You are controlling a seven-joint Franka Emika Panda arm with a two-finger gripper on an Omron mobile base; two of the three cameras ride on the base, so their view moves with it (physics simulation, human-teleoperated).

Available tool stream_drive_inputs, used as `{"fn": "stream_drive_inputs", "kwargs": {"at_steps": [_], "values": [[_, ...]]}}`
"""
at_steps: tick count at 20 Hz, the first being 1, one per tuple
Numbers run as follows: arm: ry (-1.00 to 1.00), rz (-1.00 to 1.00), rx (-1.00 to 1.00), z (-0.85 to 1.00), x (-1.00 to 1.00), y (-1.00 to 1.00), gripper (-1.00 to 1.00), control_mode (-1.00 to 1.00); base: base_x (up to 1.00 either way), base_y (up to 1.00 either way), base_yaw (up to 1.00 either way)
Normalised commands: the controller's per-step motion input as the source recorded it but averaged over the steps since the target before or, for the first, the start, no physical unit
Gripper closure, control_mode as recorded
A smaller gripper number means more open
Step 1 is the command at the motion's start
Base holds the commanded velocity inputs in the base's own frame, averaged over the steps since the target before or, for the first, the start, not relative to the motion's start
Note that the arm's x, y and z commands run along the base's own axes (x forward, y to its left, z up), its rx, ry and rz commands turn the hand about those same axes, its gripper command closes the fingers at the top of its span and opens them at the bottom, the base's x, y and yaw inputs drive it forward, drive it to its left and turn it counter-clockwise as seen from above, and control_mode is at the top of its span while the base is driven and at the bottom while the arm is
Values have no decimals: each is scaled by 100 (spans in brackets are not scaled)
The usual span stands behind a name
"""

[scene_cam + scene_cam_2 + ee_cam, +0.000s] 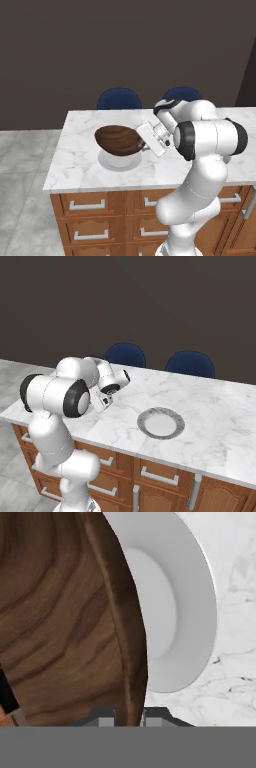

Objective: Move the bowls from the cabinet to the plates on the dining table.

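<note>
Gripper (146, 145) first: it is pinched shut on the near right rim of the brown bowl (118, 139), and the hand view shows the two fingertips (106, 718) closed on either side of the thin wooden edge. That bowl hangs tilted, just above a pale plate (119, 160) near the left end of the counter (75, 165), low enough that I cannot tell whether its underside already touches the plate. So I would judge the first delivery nearly done: the bowl is out of the cabinet and over its plate, with only the setting down and letting go left. Further right along the counter, in the right base view, a second plate (160, 422) with a grey speckled rim lies bare, so a second bowl would still have to be fetched for it. As for the arm, it rises from the near side of the counter, in front of the brown drawers (90, 205), folds sharply at the elbow above the counter edge, and reaches leftward with the hand turned roughly sideways toward the bowl. Beyond the far edge, two blue chairs (119, 98) stand tucked against the counter.
</note>
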Motion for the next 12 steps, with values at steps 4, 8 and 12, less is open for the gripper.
{"fn": "stream_drive_inputs", "kwargs": {"at_steps": [4,8,12], "values": [[-10,3,-8,-11,5,2,100,-100,0,0,0],[-10,3,-10,-12,7,6,100,-100,0,0,0],[-7,2,-7,-13,16,8,100,-100,0,0,0]]}}
